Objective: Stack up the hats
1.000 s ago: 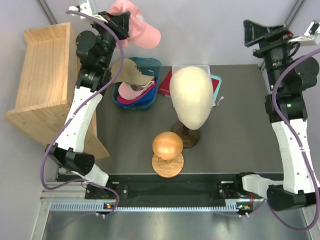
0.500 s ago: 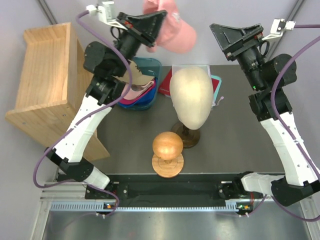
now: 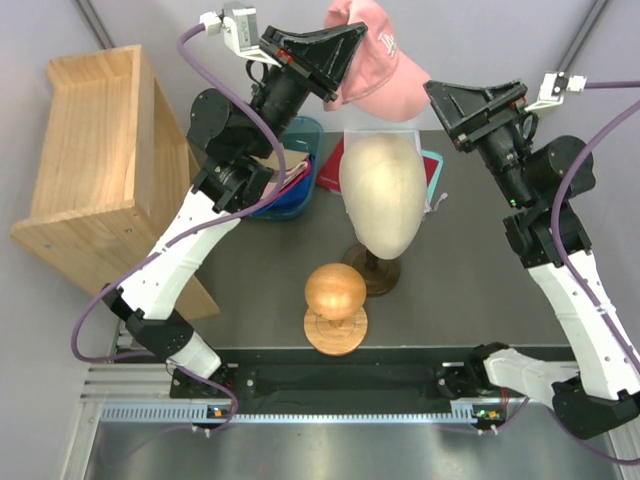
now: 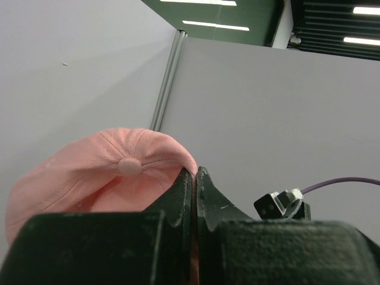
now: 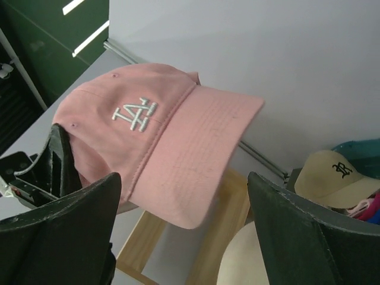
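- Pink cap: light pink cloth with a curved brim. An interlocked "LA" is stitched in white on the front panel. It is held in the air beyond the far edge of the worktop, above and behind the mannequin head.
- Left hand: fingers pressed together, pinching the pink cap at the back of its crown.
- Right hand: fingers spread wide and holding nothing. It faces the brim of the pink cap, close to it but apart.
- Tan cap: has a black embroidered monogram whose letters are too small to read. It lies on top inside the teal bin.
- Magenta cap and blue cap: only their edges show, beneath the tan cap.
- Wooden ball: sits on a round stand, near the front of the mannequin head.
- Wooden crate: stands at the worktop's left side.
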Robot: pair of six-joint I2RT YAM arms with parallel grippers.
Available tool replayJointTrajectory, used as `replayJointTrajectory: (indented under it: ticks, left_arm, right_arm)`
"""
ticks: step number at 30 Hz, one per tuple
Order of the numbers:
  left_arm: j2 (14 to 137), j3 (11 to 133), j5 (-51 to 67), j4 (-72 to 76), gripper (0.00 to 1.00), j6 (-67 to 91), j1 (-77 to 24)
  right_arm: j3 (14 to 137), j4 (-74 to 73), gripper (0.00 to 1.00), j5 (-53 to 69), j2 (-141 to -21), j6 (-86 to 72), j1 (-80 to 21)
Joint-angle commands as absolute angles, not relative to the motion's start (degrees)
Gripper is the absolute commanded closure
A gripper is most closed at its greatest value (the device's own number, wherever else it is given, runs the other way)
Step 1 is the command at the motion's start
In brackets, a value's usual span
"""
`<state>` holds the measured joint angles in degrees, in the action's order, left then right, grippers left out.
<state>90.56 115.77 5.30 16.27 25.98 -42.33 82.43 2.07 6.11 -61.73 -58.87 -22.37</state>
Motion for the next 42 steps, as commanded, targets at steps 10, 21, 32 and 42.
replayJointTrajectory:
  ticks: [10,21,32,42]
  left_arm:
    - [89.91,118.21,5.19,19.78,1.0,24.08,-43.15]
    - [88.33,115.75,5.45,20.13,1.0,25.57,-43.24]
    - [84.38,109.52,2.82,19.25,1.0,25.15,-43.16]
    - [78.67,104.86,-10.1,11.52,0.52,13.81,-43.15]
  right_arm:
    - [78.22,8.34,0.14,5.62,-60.03,-60.73,-22.85]
    - [79.55,17.58,0.21,9.41,-64.07,-64.86,-23.2]
    - [78.66,20.48,1.0,8.0,-63.02,-66.53,-23.2]
    - [75.68,12.13,1.0,3.35,-58.98,-69.43,-25.57]
